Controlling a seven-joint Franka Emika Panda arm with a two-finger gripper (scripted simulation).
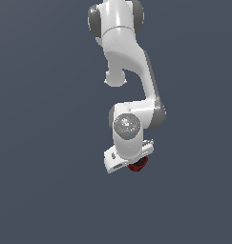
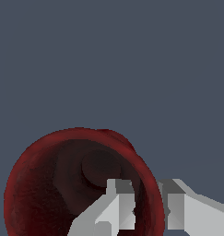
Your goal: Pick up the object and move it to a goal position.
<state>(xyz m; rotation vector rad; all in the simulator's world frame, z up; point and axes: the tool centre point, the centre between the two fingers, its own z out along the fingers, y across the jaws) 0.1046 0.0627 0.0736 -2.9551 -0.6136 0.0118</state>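
The end effector point(image 2: 150, 203) pinches the mug's point(image 2: 49, 184) rim, a grip mostly hidden in the exterior view.

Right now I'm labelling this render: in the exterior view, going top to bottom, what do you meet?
Arm's upper links → grey-capped elbow joint → round wrist housing → white gripper with the dark red mug beside it.

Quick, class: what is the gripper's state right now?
Gripper: closed on the rim of the dark red mug, one finger inside, one outside.
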